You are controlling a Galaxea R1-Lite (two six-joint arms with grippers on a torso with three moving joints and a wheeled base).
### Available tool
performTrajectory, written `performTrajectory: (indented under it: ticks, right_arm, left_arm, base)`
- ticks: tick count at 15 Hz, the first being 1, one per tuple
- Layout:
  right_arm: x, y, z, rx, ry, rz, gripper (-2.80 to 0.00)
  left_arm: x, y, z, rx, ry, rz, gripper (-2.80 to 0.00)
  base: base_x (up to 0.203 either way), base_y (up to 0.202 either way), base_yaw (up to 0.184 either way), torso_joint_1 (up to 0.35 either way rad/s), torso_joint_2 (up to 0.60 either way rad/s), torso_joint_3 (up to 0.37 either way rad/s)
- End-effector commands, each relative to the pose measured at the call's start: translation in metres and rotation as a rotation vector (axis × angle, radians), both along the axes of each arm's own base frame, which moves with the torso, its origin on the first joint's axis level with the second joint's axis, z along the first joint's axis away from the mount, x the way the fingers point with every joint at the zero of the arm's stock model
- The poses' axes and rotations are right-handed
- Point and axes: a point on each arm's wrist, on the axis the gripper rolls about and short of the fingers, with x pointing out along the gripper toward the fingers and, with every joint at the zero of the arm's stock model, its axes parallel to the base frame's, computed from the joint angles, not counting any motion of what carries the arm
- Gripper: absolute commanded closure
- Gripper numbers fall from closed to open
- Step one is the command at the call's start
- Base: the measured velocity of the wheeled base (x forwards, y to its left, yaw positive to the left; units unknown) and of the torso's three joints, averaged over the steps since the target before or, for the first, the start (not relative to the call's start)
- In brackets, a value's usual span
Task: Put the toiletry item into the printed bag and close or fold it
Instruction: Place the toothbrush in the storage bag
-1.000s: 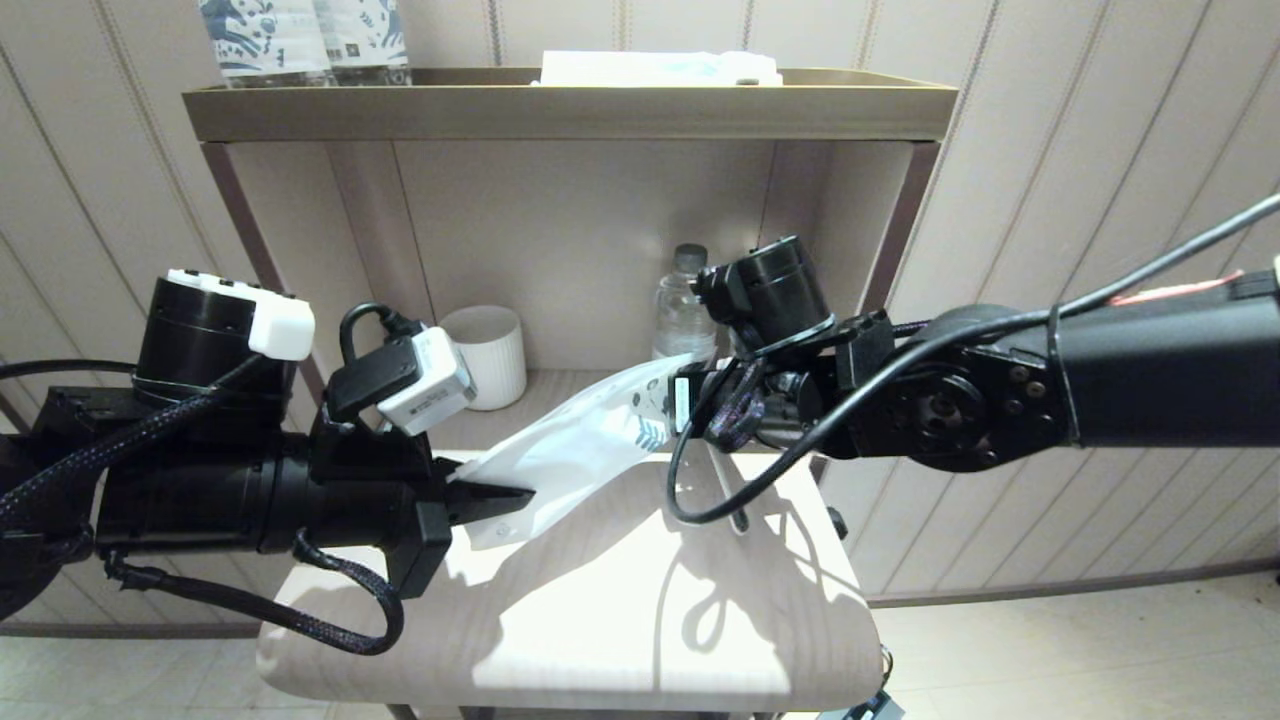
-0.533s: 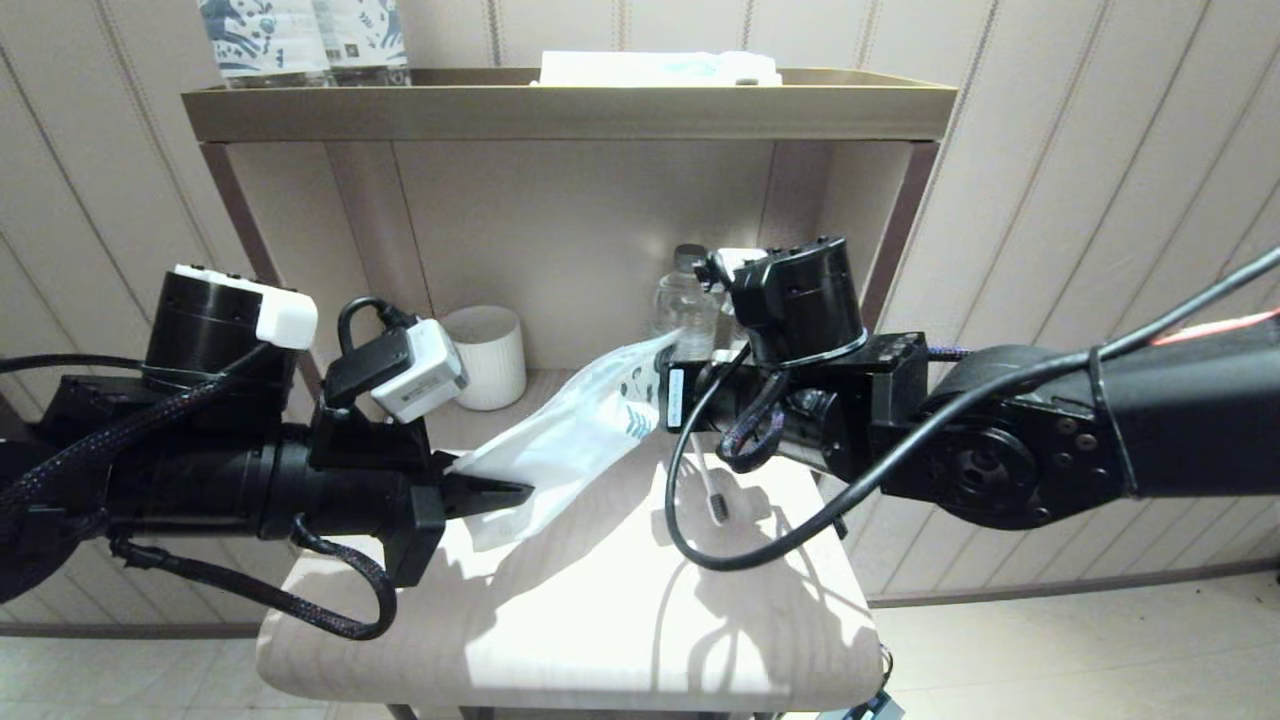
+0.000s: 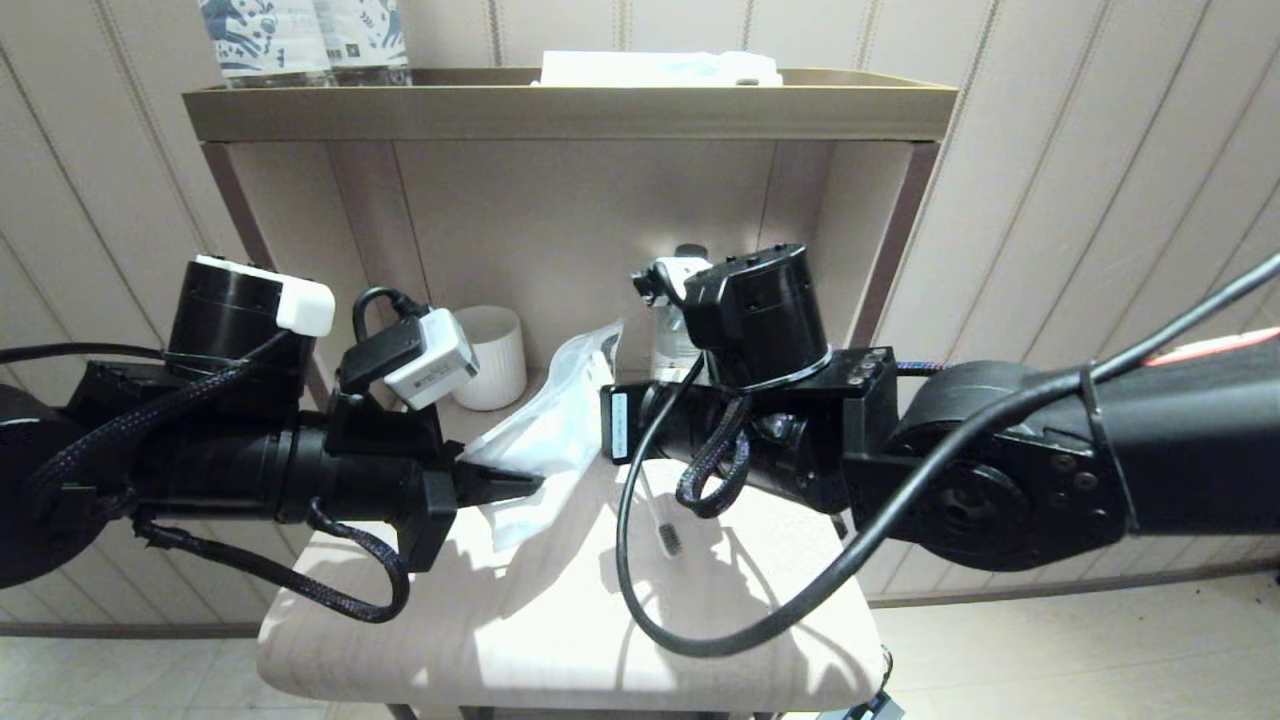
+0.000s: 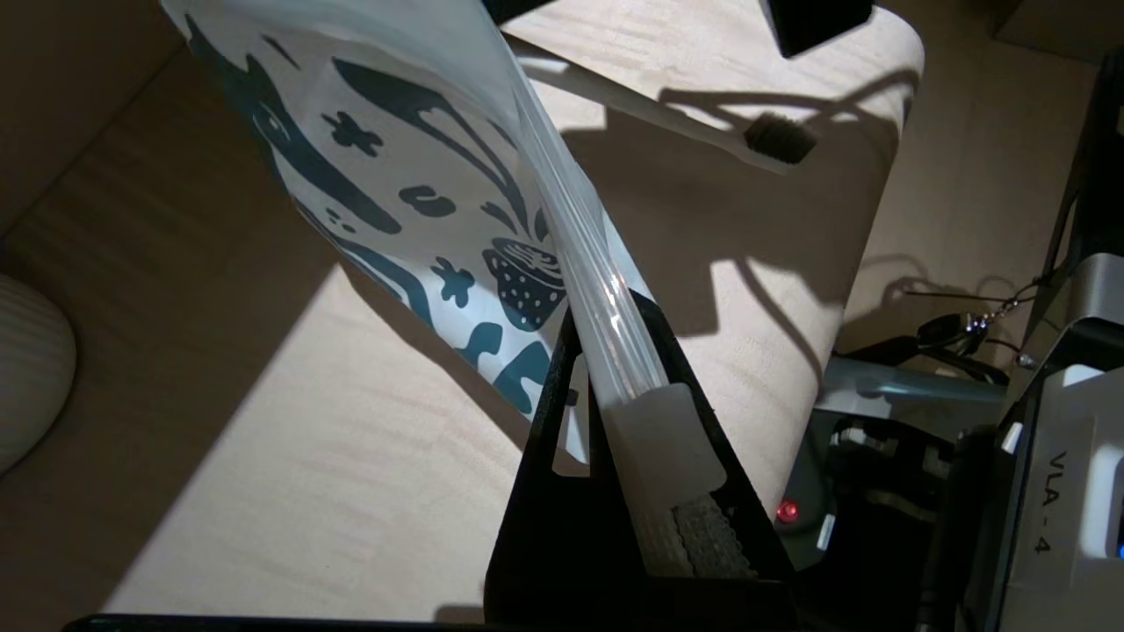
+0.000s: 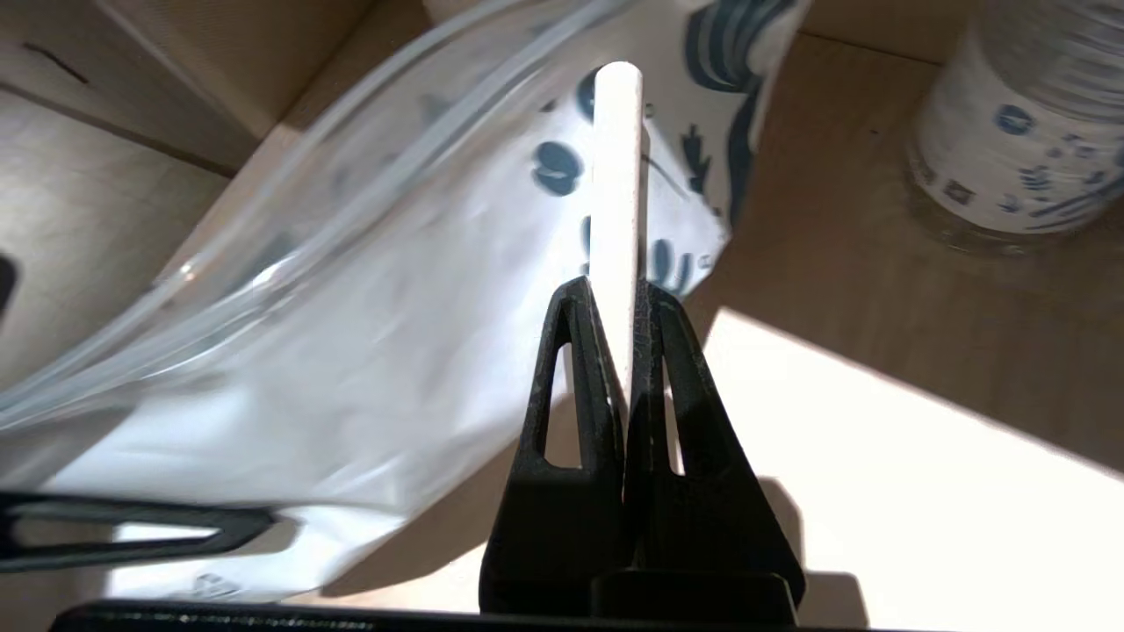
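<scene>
The printed bag [image 3: 548, 430], frosted white with teal prints [image 4: 395, 175], hangs bunched above the beige stool top [image 3: 560, 640]. My left gripper [image 3: 522, 487] is shut on the bag's zip edge [image 4: 606, 312]. My right gripper [image 5: 617, 290] is shut on the toiletry item, a thin white stick [image 5: 617, 167] whose free end lies against the bag's printed end [image 5: 351, 307]. I cannot tell whether that end is inside the bag. The stick's dark bristled head [image 3: 671, 541] hangs below the right wrist, also visible beyond the bag [image 4: 777, 140].
A white ribbed cup [image 3: 490, 355] and a clear water bottle [image 3: 672, 340] stand on the shelf behind the arms. Patterned bottles [image 3: 300, 40] and a white folded item [image 3: 660, 68] sit on the top shelf. A patterned bottle [image 5: 1019, 132] is close to the right gripper.
My right arm has moved left toward the left gripper, carrying the stick. The bag, stretched out before, is now bunched and bent upward. The left arm shifted slightly right.
</scene>
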Motion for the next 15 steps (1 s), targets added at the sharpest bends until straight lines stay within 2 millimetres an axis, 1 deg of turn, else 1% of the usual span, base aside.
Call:
performTrajectory:
  ticks: [1,3,5,6,8,9,10,11,13,14,15]
  right_arm:
    - [-0.008,0.010,0.002,0.007,-0.004,0.031,0.00]
    - [-0.012,0.010,0.002,0.006,-0.003,0.039,0.00]
    - [-0.012,0.003,0.001,-0.005,0.001,0.021,0.00]
    - [-0.014,-0.005,0.009,0.005,-0.011,0.010,0.00]
    - [-0.020,-0.036,0.032,0.036,-0.045,-0.036,0.00]
    - [-0.026,-0.050,0.044,0.033,-0.045,-0.052,0.00]
    - [-0.034,-0.063,0.051,-0.007,-0.009,-0.062,0.00]
    - [-0.041,-0.073,0.061,-0.054,0.041,-0.067,0.00]
    - [-0.055,-0.085,0.084,-0.107,0.131,-0.061,0.00]
    - [-0.060,-0.090,0.095,-0.101,0.179,-0.042,0.00]
    - [-0.064,-0.094,0.105,-0.080,0.238,0.013,0.00]
  left_arm:
    - [0.001,-0.001,-0.001,0.001,0.001,-0.003,0.00]
    - [0.002,-0.001,-0.001,0.001,0.001,-0.003,0.00]
    - [0.002,-0.001,-0.001,0.005,-0.013,-0.001,0.00]
    - [0.002,-0.001,-0.001,0.009,-0.019,0.003,0.00]
    - [0.001,0.001,-0.001,0.042,-0.059,0.017,0.00]
    - [0.003,0.001,-0.002,0.080,-0.097,0.034,0.00]
    - [0.005,0.001,-0.004,0.127,-0.138,0.050,0.00]
    - [0.007,-0.001,-0.007,0.183,-0.185,0.054,0.00]
    - [0.009,-0.007,-0.012,0.318,-0.290,0.071,0.00]
    - [0.009,-0.010,-0.013,0.396,-0.353,0.075,0.00]
    - [0.008,-0.014,-0.013,0.462,-0.413,0.074,0.00]
  base:
    - [0.000,0.000,0.000,0.000,0.00,0.000]
    - [0.000,0.000,0.000,0.000,0.00,0.000]
    - [0.000,0.000,0.000,0.000,0.00,0.000]
    - [0.000,0.000,0.000,0.000,0.00,0.000]
    - [0.000,0.000,0.000,0.000,0.00,0.000]
    - [0.000,0.000,0.000,0.000,0.00,0.000]
    - [0.000,0.000,0.000,0.000,0.00,0.000]
    - [0.000,0.000,0.000,0.000,0.00,0.000]
    - [0.000,0.000,0.000,0.000,0.00,0.000]
    - [0.000,0.000,0.000,0.000,0.00,0.000]
    - [0.000,0.000,0.000,0.000,0.00,0.000]
